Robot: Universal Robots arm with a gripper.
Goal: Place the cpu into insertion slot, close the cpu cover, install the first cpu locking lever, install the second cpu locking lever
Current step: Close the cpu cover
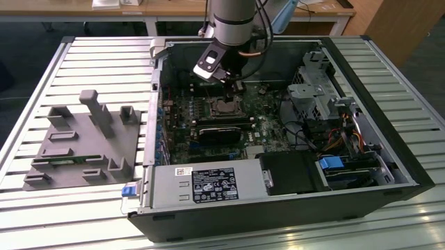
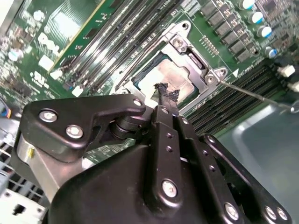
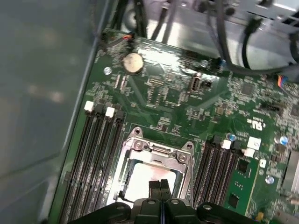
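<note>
Gripper [image 1: 234,95] down inside the open computer case [image 1: 278,208], hanging right over the insertion slot [image 1: 226,108] on the green motherboard [image 3: 177,93]. Both wrist views show the two fingers pressed flat against each other with no gap, and nothing is caught between them. The gripper [image 2: 166,93] carries nothing.

Straight beneath those fingertips sits the cpu [image 2: 170,74], already in the slot, its dull silver top catching the light. The black-wrapped tip lines up with the near edge of the chip; whether it actually touches the metal, I cannot tell.

The cpu cover [image 2: 196,60] lies down over the chip, its silvery frame ringing the square window with the cpu showing through. In the first wrist view the cover [image 3: 154,149] and the cpu [image 3: 140,179] are just ahead of the closed gripper [image 3: 160,185].

One thin locking lever [image 2: 254,92] runs out from a corner of the cover and slants away from the fingers across the memory slots [image 3: 93,154] — latched or not, I cannot tell.

Farther out past the slot is a coin battery [image 3: 132,63]. Well off to the exterior view's left of the arm, outside the case, a grey fixture [image 1: 83,140] rests on the slatted table [image 1: 70,219].
</note>
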